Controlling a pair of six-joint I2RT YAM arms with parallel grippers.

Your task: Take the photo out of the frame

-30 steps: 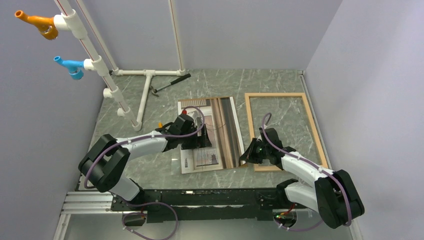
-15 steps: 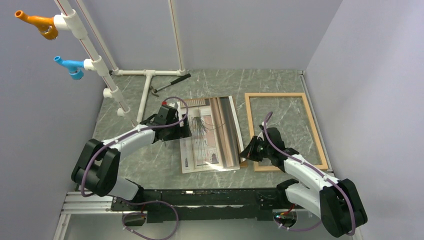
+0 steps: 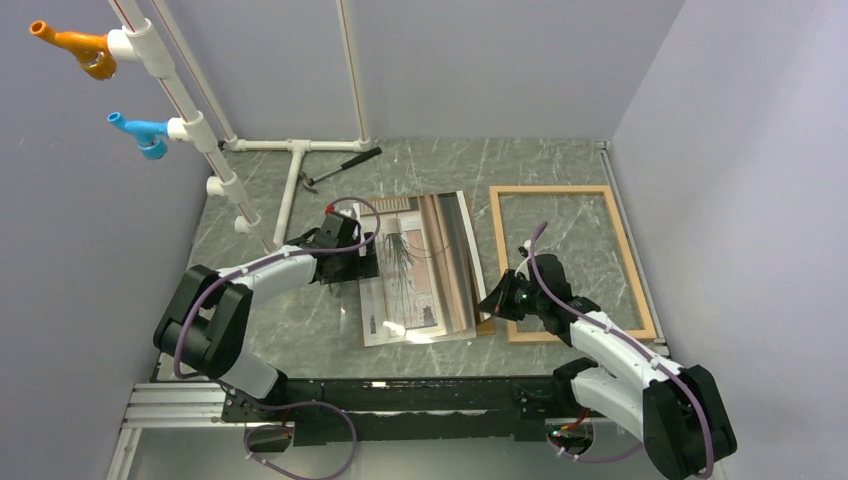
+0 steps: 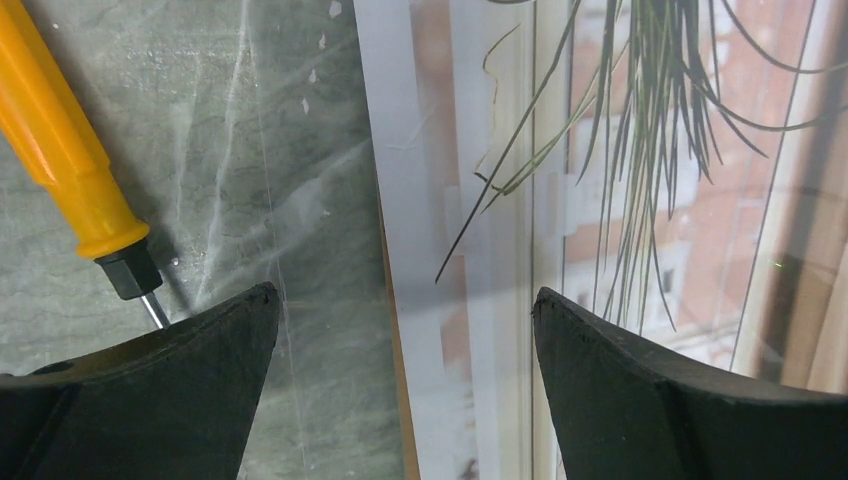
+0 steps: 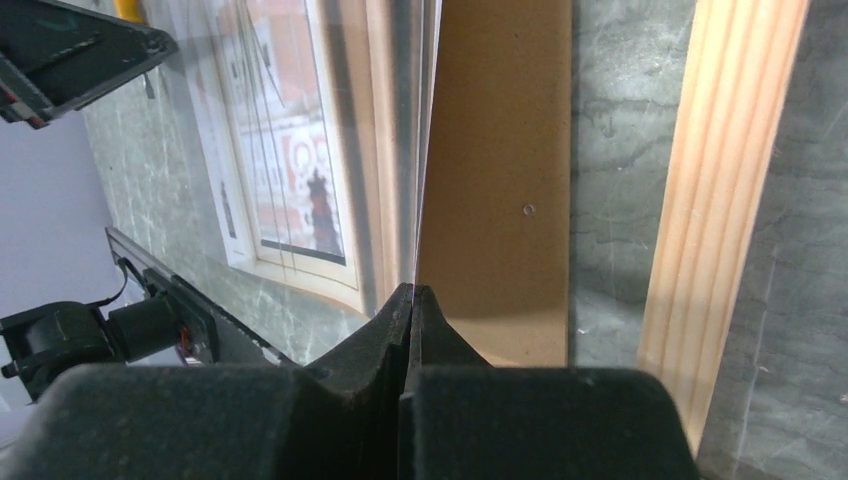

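Right now my right gripper (image 5: 411, 300) is pinched together on the right edge of the large beige-and-brown striped print (image 3: 420, 265), holding that edge raised above a flat brown board (image 5: 495, 180). The thin rectangular light-wood frame (image 3: 550, 190) lies just beside it, with nothing inside. My left gripper (image 4: 402, 293) hangs with fingers spread over the print's left edge, near a yellow-handled screwdriver (image 4: 65, 160).

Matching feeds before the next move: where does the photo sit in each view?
Top external: photo in mid-picture, left of the wooden frame.
Left wrist: fills the right half, plant shape on it.
Right wrist: upper left, seen at a slant.
Shared landmark: grey marble table along the photo's left edge.
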